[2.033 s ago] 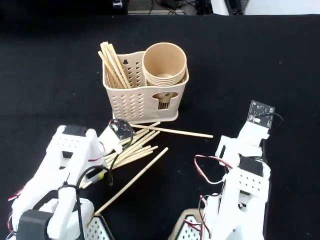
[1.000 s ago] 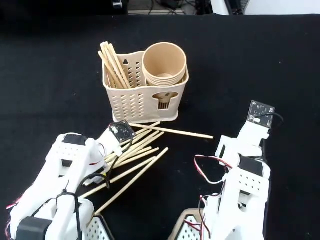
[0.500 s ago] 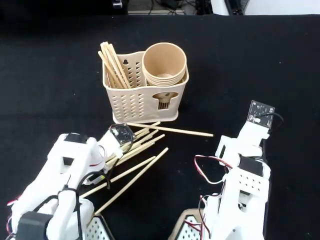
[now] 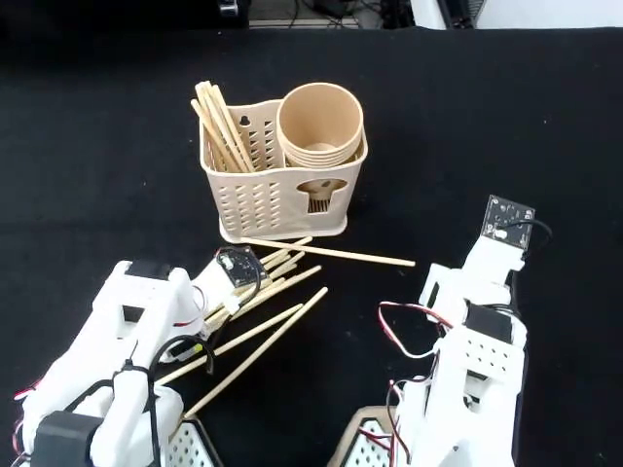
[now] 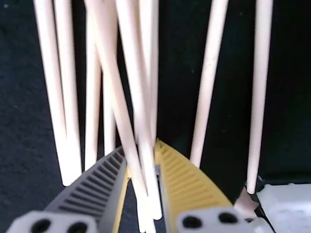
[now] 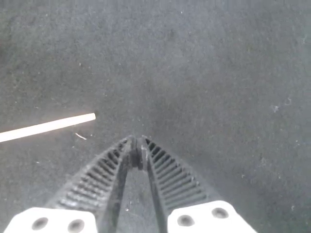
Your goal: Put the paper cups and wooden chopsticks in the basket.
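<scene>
Black cloth is seen covering the tabletop (image 4: 506,117), on which everything is set. Two white robot arms are seen at the near edge in the high view, the left arm (image 4: 127,341) bent over a scatter of sticks and the right arm (image 4: 477,341) held well apart from it, over bare cloth. A cream perforated plastic basket (image 4: 282,199) is placed upright beyond the arms, divided into two compartments. A stack of tan paper cups (image 4: 319,122) is nested in the compartment on the right arm's side, its rim raised above the basket wall. A bundle of wooden chopsticks (image 4: 222,126) is leant in the other compartment, fanned outward past the rim. The loose wooden chopsticks (image 4: 273,287) are spread on the cloth just in front of the basket, most of them crossed in a pile beside the left arm, and a single chopstick (image 4: 336,254) is laid apart from them, pointed toward the right arm. The left end effector (image 5: 140,148) is set low over the pile, its grey and yellow fingers narrowed onto sticks that are pinched between them. The right end effector (image 6: 137,141) is pressed together on nothing, its tips touching above the cloth, with the tip of the single chopstick (image 6: 48,125) lying near it.
</scene>
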You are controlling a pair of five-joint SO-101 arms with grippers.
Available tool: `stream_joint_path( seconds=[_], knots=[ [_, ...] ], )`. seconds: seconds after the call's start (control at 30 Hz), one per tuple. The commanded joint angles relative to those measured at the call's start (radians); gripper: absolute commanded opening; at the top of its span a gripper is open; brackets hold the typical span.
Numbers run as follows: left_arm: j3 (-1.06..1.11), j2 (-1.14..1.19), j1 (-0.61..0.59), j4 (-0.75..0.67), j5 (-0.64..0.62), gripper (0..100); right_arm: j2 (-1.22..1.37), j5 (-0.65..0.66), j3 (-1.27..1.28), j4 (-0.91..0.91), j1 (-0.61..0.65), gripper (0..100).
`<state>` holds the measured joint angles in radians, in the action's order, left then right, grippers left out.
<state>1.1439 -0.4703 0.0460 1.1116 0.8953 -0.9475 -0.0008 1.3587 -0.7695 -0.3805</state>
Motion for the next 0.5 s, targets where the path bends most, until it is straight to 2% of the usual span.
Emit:
stream_joint_path(
  seconds=[0.0,0.2,0.37,0.47],
  knots=[
    [-0.005,-0.008,0.007,0.023,-0.023,3,-0.016,0.000,-0.004,0.017,-0.008,1.5],
    [-0.012,-0.008,0.008,0.041,-0.018,3,-0.016,0.000,-0.004,0.017,-0.008,1.5],
    [-0.113,-0.008,0.008,0.190,-0.017,3,-0.016,0.000,-0.004,0.017,-0.008,1.5],
    [-0.145,-0.008,0.008,0.224,-0.017,3,-0.016,0.000,-0.004,0.017,-0.008,1.5]
  ],
)
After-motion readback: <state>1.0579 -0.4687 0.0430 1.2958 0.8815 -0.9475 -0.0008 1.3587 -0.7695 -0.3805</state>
